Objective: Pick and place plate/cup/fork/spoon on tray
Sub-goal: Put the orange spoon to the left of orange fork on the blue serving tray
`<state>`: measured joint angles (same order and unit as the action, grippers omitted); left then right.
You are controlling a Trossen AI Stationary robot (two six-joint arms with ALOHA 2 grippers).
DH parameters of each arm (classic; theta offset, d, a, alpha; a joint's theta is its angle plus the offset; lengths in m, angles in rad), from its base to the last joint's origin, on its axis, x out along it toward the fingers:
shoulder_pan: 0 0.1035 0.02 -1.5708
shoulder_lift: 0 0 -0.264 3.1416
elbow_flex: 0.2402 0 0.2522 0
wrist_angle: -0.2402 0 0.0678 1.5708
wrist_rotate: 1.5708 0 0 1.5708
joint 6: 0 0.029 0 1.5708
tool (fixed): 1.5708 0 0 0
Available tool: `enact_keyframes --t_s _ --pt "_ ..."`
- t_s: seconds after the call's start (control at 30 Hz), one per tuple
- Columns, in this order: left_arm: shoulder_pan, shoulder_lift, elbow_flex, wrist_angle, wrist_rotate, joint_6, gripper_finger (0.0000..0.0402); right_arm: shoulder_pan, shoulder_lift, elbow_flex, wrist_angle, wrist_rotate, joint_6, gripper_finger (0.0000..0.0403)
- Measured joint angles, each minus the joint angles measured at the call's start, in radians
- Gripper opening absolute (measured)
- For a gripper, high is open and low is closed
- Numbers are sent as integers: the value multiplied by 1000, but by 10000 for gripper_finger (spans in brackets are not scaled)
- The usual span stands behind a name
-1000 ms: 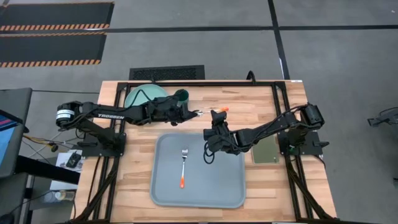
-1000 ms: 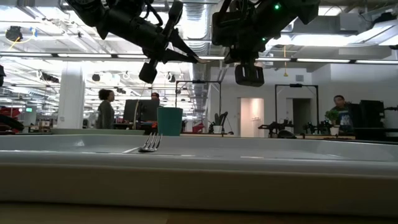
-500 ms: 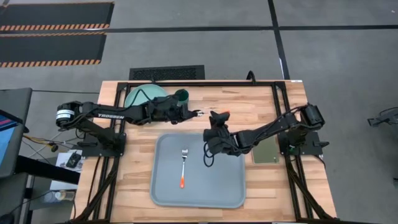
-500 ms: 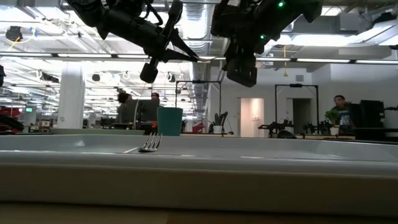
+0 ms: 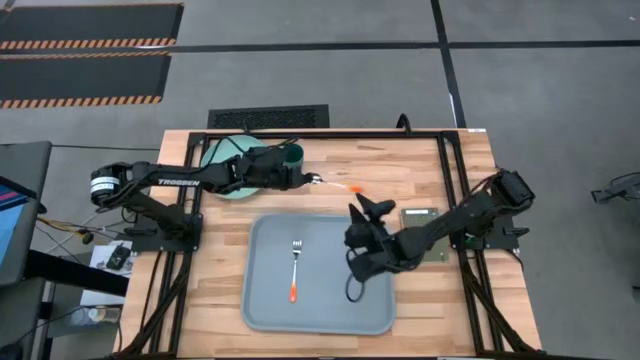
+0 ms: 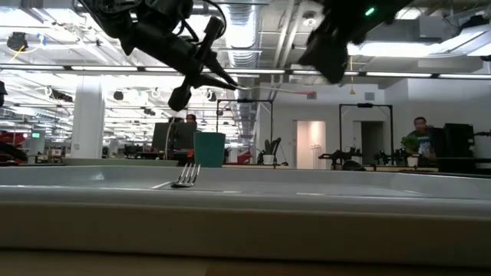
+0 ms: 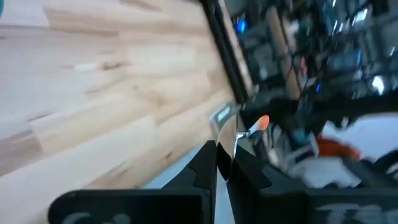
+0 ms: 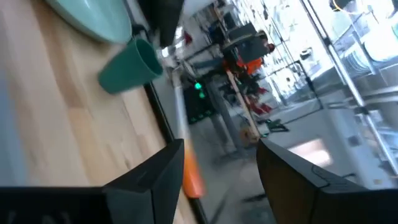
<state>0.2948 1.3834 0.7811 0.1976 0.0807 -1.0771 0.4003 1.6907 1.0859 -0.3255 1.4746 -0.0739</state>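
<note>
The left gripper [image 5: 312,180] had its fingers [image 7: 208,167] pinched together on the bowl end of the spoon [image 5: 338,184], whose orange handle stuck out past the fingertips above the bare wooden table [image 5: 400,165]. Just behind that gripper stood the cup [image 5: 291,154], and beyond it the plate [image 5: 222,152]. The right gripper [image 5: 375,207] hung near the spoon's handle tip with its fingers [image 8: 146,175] spread apart and nothing between them, over the tray [image 5: 265,300]'s far right corner. The fork [image 5: 295,270] lay in the tray.
</note>
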Motion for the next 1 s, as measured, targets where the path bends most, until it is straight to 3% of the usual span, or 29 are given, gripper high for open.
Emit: enact_keyframes --t_s 0.17,0.43,0.57,0.67,0.8,1.0 --pt "30 0 0 -37 175 126 13 65 -95 0 -256 -40 345 216" --pt "51 -4 0 -156 484 239 3 108 -229 0 -665 -361 855 203" --pt "51 -4 7 -313 574 331 2 117 -236 0 -800 -431 1013 195" --pt "48 -4 44 -533 575 461 2 127 -221 0 -847 -440 1067 191" --pt "11 -4 99 -812 450 630 1 130 -189 0 -846 -452 1072 187" --pt "-97 -4 131 -948 371 800 0 130 -150 0 -845 -455 1072 181"
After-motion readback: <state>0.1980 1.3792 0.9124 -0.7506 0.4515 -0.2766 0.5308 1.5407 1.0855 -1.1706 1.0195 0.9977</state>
